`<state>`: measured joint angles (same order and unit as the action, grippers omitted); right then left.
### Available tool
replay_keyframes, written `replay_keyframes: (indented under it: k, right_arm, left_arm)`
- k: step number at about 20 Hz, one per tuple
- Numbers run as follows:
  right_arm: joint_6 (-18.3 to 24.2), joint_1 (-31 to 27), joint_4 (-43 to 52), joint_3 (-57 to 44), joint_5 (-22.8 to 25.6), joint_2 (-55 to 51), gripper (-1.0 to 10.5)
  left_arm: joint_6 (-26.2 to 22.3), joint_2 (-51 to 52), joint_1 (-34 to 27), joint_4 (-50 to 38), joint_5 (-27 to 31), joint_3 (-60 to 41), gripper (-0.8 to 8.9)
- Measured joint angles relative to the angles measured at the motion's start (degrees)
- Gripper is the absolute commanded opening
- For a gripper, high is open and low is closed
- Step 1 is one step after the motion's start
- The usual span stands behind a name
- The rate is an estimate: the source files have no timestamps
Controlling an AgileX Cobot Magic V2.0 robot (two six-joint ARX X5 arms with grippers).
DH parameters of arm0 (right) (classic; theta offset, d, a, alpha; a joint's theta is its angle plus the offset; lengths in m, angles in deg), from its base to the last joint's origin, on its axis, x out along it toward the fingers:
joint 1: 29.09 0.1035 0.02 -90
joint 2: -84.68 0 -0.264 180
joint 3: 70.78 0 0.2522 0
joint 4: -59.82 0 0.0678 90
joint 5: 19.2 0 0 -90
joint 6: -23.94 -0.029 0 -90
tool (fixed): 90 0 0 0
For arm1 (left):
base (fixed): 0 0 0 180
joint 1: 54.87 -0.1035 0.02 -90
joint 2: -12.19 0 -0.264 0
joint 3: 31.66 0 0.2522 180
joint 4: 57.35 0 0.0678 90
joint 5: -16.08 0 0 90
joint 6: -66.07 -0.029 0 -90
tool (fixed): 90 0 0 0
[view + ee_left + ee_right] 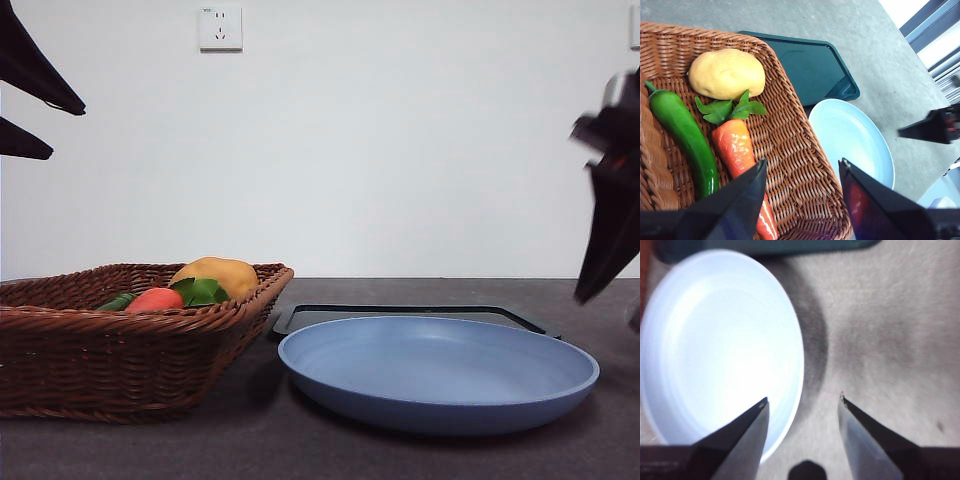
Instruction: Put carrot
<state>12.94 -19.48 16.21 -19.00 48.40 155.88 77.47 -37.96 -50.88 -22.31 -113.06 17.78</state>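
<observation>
The carrot [737,150] [154,299], orange-red with green leaves, lies in the wicker basket [790,145] [60,340] between a green pepper [682,135] and a yellow potato [727,73] [222,273]. My left gripper [802,167] hovers open above the basket, over the carrot's thin end and the basket wall; in the front view it shows as black tips [40,110] at the top left. My right gripper [802,400] is open above the right rim of the blue plate [720,350] [440,370], blurred at the right edge [610,230] of the front view.
A dark green tray [815,65] [410,315] lies behind the plate, next to the basket. The grey tabletop [890,330] stretches to the right of the plate. A wall socket [220,28] is on the white wall.
</observation>
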Motion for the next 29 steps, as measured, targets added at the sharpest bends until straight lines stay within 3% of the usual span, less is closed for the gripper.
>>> replay_keyframes:
  k: [5,12,16,21,25,29]
  right_arm:
    - [-2.29,2.54,6.71,0.0,0.04,8.35,1.8]
    - [-4.72,2.71,9.11,0.0,0.07,9.53,0.0]
    - [-4.87,2.71,9.11,0.0,0.07,9.53,0.1]
    - [-4.87,2.36,7.65,0.0,0.11,7.91,0.1]
    - [-4.85,0.7,1.73,0.0,0.35,0.48,0.1]
    - [-4.79,-0.94,-3.58,0.0,0.52,-6.73,0.1]
  left_arm:
    - [0.0,0.0,0.0,0.0,0.04,0.0,2.59]
    - [0.0,0.0,0.0,0.0,0.15,0.0,2.61]
    - [0.0,0.0,0.0,0.0,0.15,0.0,2.64]
    - [-0.02,0.0,2.16,-2.19,0.96,0.0,3.54]
    - [0.2,-1.75,8.7,-2.73,9.62,0.24,3.54]
    - [0.44,-10.1,16.46,1.29,21.22,5.55,3.5]
